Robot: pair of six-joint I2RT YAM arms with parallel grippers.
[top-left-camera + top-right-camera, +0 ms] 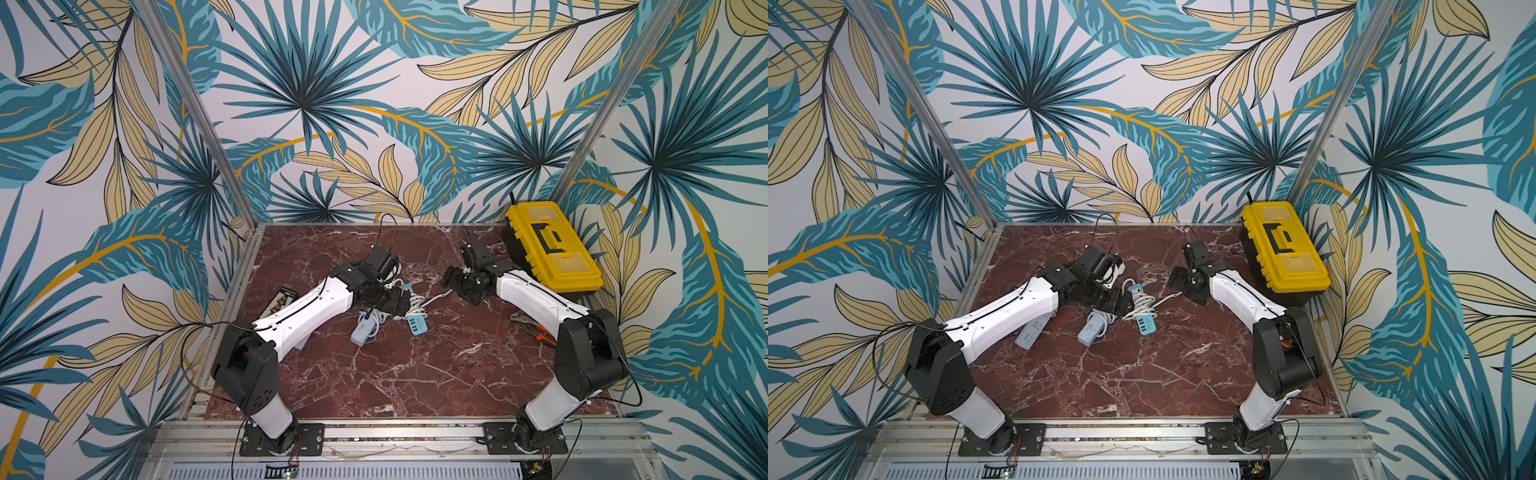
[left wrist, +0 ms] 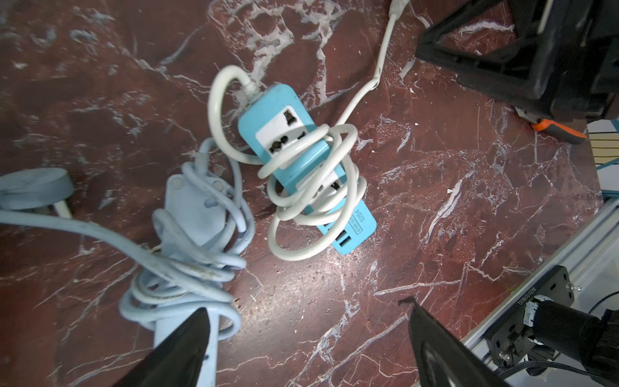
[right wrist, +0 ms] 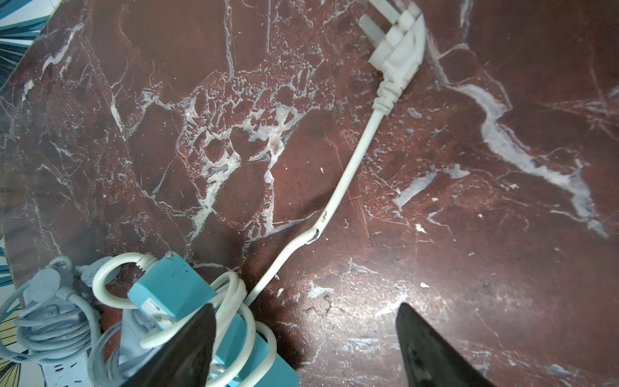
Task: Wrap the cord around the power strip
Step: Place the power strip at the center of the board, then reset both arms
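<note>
The left tool (image 2: 311,348) hung released, jaws wide, over a pale grey-blue power strip (image 2: 191,207). Just beside that, on the red marble worktop (image 2: 435,207), lay the turquoise plastic power strip (image 2: 274,104). Its white round cord (image 3: 348,171) was looped loosely around it, the tail reaching a white plug (image 3: 398,57). The right tool (image 3: 301,345) gaped empty nearby.

Marble table (image 1: 415,374): power strips (image 1: 417,323), toolbox (image 1: 552,245), pliers (image 1: 530,325).

Pliers (image 1: 525,321) half hidden by right arm (image 1: 536,295); plug (image 3: 398,50) prongs cropped
</note>
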